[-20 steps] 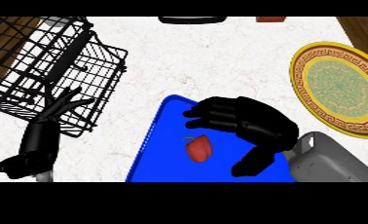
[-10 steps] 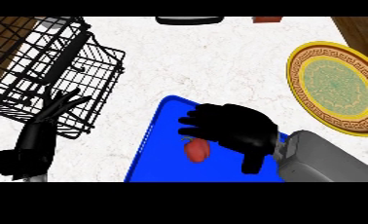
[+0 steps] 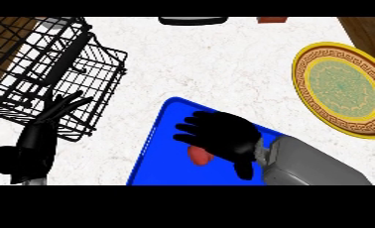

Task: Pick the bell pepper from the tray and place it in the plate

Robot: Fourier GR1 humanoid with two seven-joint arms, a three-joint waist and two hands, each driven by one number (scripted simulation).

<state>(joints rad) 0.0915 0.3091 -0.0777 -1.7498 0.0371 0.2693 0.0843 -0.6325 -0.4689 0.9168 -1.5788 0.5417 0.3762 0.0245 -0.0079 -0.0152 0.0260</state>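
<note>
A red bell pepper lies on the blue tray near the view's lower edge. My right hand hovers right over it, palm down with fingers spread, and hides the upper part of the pepper. Whether the hand touches the pepper cannot be told. The yellow plate with a green patterned centre sits at the far right of the counter. At the lower left, my left hand rests open, fingers up.
A black wire basket stands at the left, just behind my left hand. A dark flat object and a small red-brown object lie at the counter's far edge.
My right hand has moved down and to the left over the tray, now covering the upper part of the pepper. The left hand has stayed where it was.
</note>
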